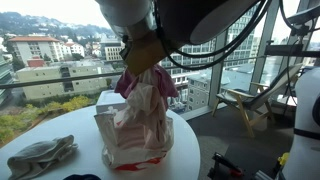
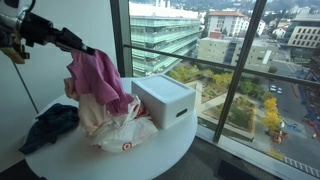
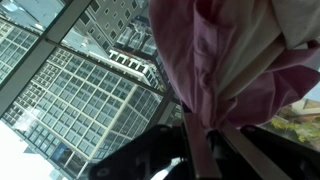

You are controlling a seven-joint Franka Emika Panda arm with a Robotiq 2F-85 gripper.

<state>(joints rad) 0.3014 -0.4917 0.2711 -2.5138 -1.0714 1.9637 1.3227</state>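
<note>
1. Clearly, our gripper [image 1: 141, 62] is pinched tight on the pink cloth [image 1: 150, 86], upper middle of the frame.
2. We see the cloth hanging right over the bag [image 1: 135, 135] at centre.
3. We find a white box [image 2: 165, 100] just beside the bag, and a grey rag [image 1: 40, 155] lower left on the table [image 1: 185, 150].

cloth [image 2: 97, 78]: solid pink, no print. bag [image 2: 122, 132]: translucent white, red logo low on it. box [image 2: 165, 100]: plain white. rag [image 2: 48, 125]: grey. table [image 2: 165, 150]: white, unpatterned.
</note>
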